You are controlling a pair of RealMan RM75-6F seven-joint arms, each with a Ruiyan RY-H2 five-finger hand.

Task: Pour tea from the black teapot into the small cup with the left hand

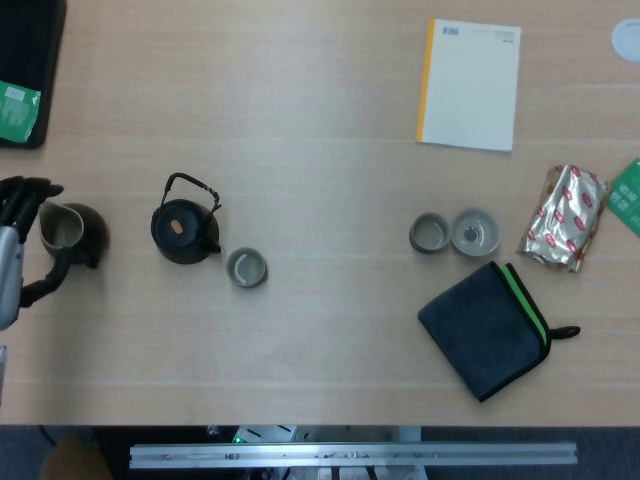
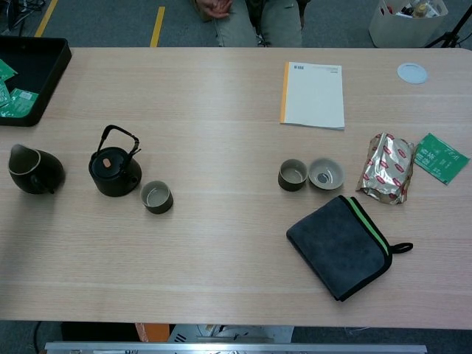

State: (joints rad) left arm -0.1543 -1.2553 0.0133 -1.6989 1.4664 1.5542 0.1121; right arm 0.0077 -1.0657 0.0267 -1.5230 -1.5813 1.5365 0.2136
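At the far left edge of my head view I see the left robot hand (image 1: 12, 250), only partly in frame: dark fingertips up by the pitcher and what looks like the thumb lower down, spread apart and holding nothing. It sits just beside the pitcher (image 1: 70, 230), and I cannot tell whether it touches it. The chest view does not show this robot hand at all, and neither view shows my right one.

In the upper left corner a black tray (image 2: 33, 74) holds green packets (image 2: 16, 99); their print is too small to read.

On the desk (image 2: 221, 258), the teapot (image 2: 114, 171) stands upright with its lid on and its wire handle raised, right of the pitcher. The cup (image 2: 157, 197) sits just beside the teapot, lower right of it, apart from it. I cannot tell whether there is tea in it.

Toward the middle right, two more cups (image 2: 310, 175) stand side by side, touching or nearly so. Above them lies a white notebook (image 2: 313, 94) with a yellow spine; it has a small blue mark at its top left, unreadable. Below the cups lies a dark cloth (image 2: 339, 247) with a green edge. Further right are a foil packet (image 2: 386, 167) with red print I cannot read, a green packet (image 2: 440, 157), and a white lid (image 2: 412, 72).
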